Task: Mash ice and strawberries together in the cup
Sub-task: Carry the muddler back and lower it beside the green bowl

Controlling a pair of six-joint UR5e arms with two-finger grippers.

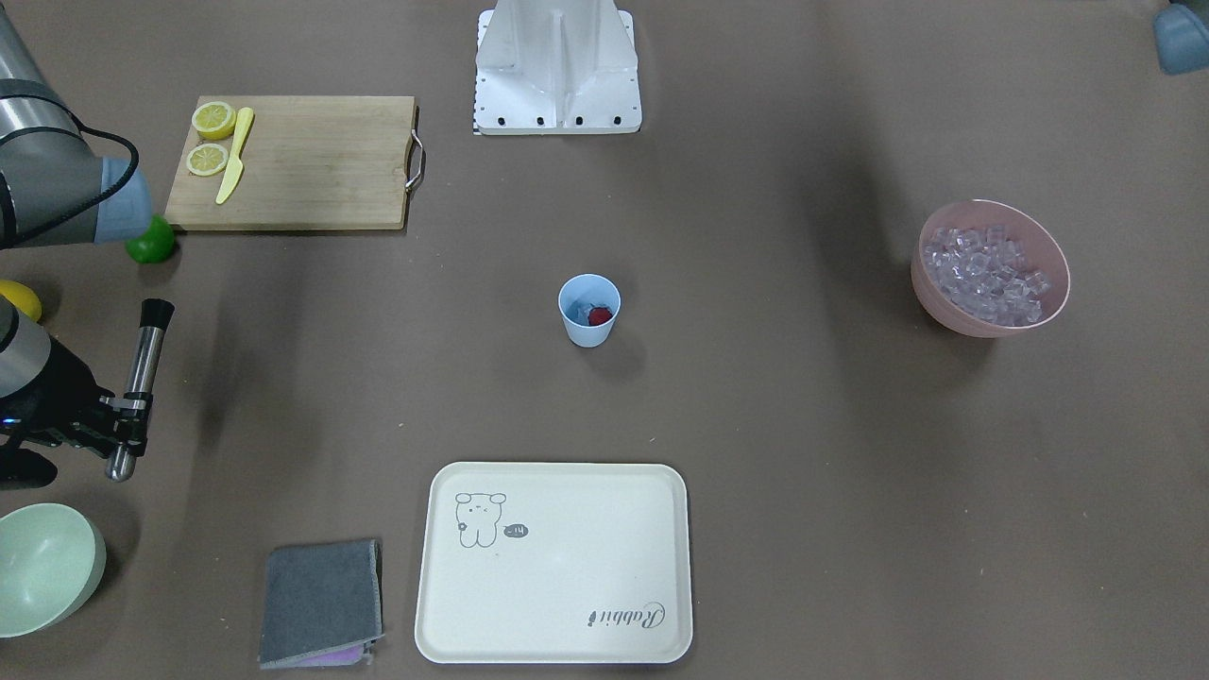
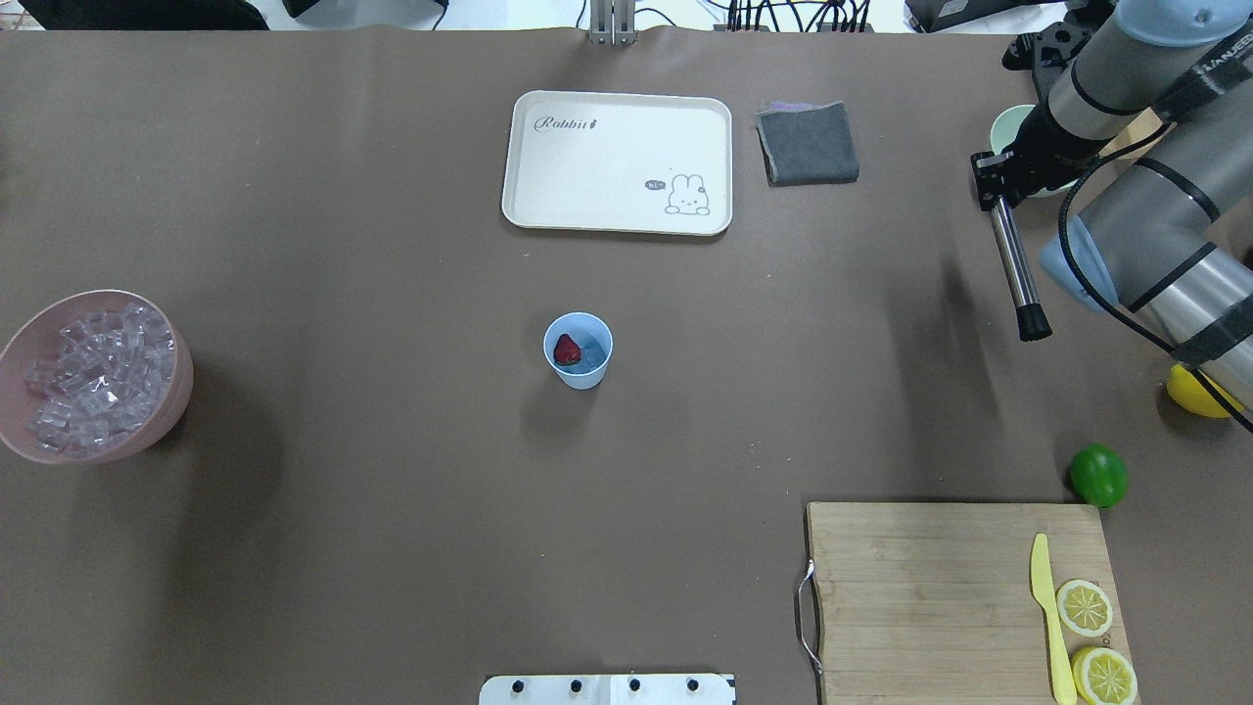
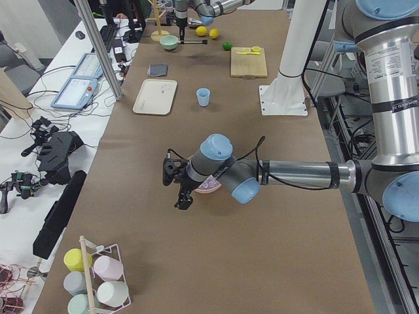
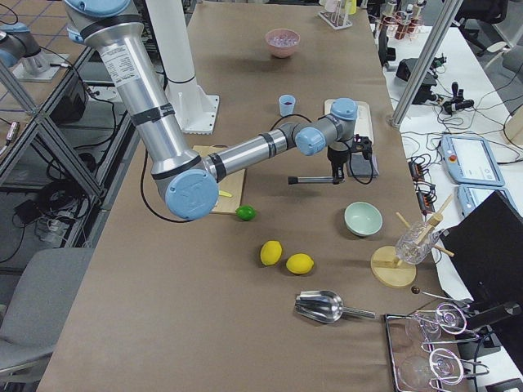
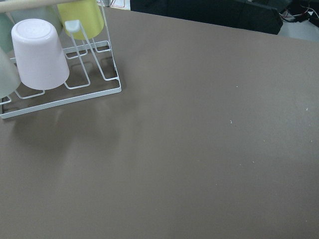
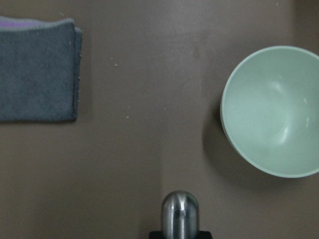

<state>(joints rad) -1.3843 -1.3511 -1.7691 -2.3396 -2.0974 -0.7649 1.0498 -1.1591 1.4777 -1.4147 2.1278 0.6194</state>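
Brown table [image 2: 392, 548], blue cup [image 2: 590, 372], pink bowl [image 2: 182, 390], cream tray [image 2: 607, 166], cutting board [image 2: 930, 587], grey cloth [image 2: 808, 144], lime [image 2: 1098, 475], seemingly a lemon [image 2: 1192, 396]

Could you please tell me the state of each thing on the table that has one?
cup: upright, strawberry inside.
strawberry: whole, in the cup.
pink bowl: filled with ice.
green bowl: upright, empty.
tray: empty.
muddler: held level in the air.
right gripper: shut on the muddler.
left gripper: open.
lemon: cut in halves, faces up.
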